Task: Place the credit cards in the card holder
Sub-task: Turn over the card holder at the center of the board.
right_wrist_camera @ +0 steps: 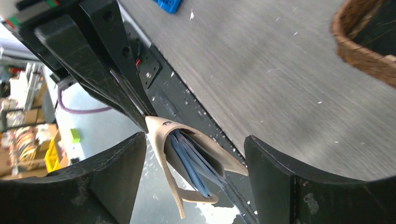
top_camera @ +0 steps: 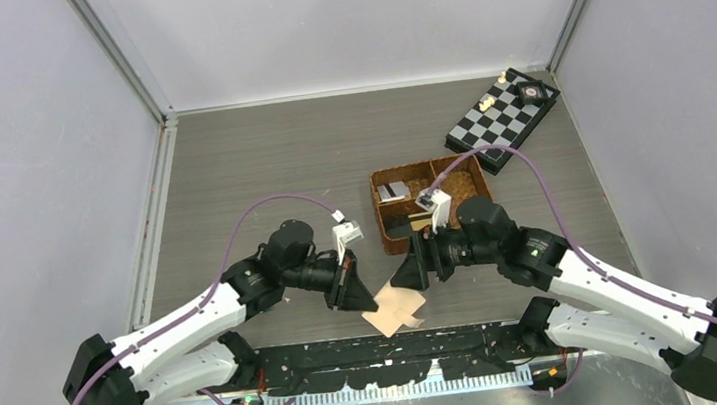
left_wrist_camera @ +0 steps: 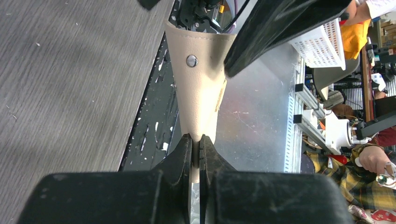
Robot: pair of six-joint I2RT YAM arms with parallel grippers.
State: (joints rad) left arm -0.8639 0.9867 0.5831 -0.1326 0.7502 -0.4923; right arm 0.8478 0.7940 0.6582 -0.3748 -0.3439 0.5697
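Observation:
The card holder (top_camera: 398,309), a beige wallet with a snap stud, hangs over the table's near edge between the two grippers. My left gripper (top_camera: 356,291) is shut on one edge of it; in the left wrist view the jaws (left_wrist_camera: 196,139) pinch the beige flap (left_wrist_camera: 201,84). My right gripper (top_camera: 412,269) stands open. In the right wrist view its fingers (right_wrist_camera: 194,142) straddle the card holder (right_wrist_camera: 187,158) without touching it. The wallet gapes, showing blue-grey pockets. A silver-grey credit card (top_camera: 394,191) lies in the basket. Whether any card sits in the pockets I cannot tell.
The brown woven divided basket (top_camera: 461,167) stands just behind the right gripper, and its rim shows in the right wrist view (right_wrist_camera: 369,46). A black-and-white chessboard (top_camera: 504,119) with a few pieces lies at the back right. A black rail (top_camera: 391,355) runs along the near edge.

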